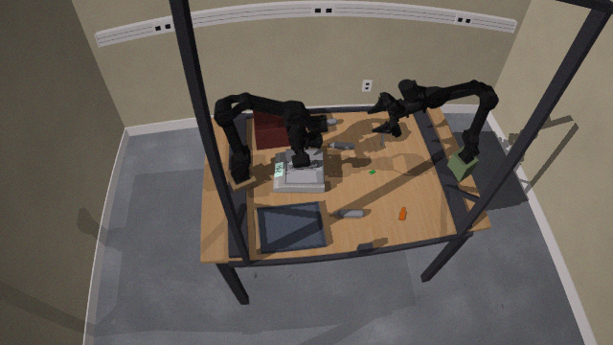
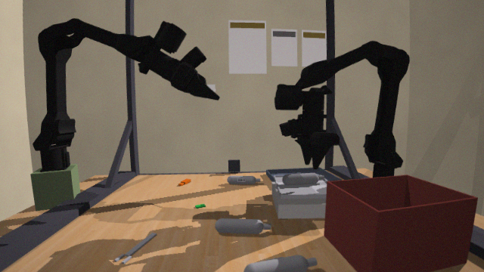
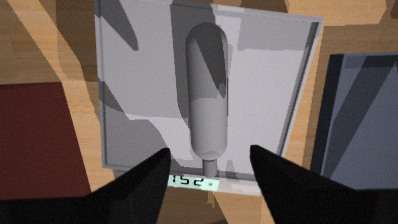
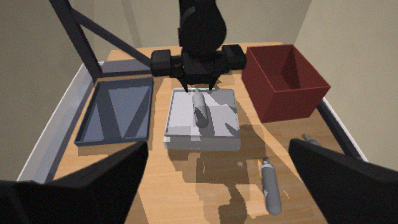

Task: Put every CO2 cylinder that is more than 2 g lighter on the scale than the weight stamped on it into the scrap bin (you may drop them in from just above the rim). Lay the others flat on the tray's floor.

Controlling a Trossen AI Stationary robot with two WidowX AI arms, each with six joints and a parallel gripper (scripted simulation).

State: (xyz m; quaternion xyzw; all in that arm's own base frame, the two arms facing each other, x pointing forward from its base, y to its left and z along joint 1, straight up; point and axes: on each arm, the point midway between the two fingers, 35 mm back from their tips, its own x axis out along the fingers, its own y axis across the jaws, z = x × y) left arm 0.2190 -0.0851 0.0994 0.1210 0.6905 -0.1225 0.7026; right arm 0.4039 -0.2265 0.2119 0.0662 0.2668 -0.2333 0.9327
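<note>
A grey CO2 cylinder [image 2: 300, 179] [image 3: 207, 100] [image 4: 200, 107] lies on the scale [image 1: 306, 188] [image 2: 300, 208] [image 4: 200, 144], whose display reads 152. My left gripper [image 2: 311, 165] [image 3: 210, 152] is partly open and empty above the cylinder's neck end. My right gripper [image 1: 372, 121] [image 2: 218, 98] [image 4: 219, 147] is wide open, raised and empty. One cylinder [image 1: 342, 145] [image 2: 240, 226] [image 4: 271, 190] lies beside the scale, another [image 2: 281, 265] [image 4: 311, 140] near the red scrap bin [image 2: 352, 223] [image 4: 285, 102]. A third [image 1: 351, 213] [image 2: 242, 180] lies by the blue tray [image 1: 292, 230] [image 3: 365, 125]; its stamp is unreadable.
A green piece [image 1: 372, 172] [image 2: 200, 206] and an orange piece [image 1: 402, 214] [image 2: 184, 182] lie on the table. A grey forked tool [image 2: 136, 247] lies below the right gripper. The scale stands between the bin and the tray; dark frame posts rise at the sides.
</note>
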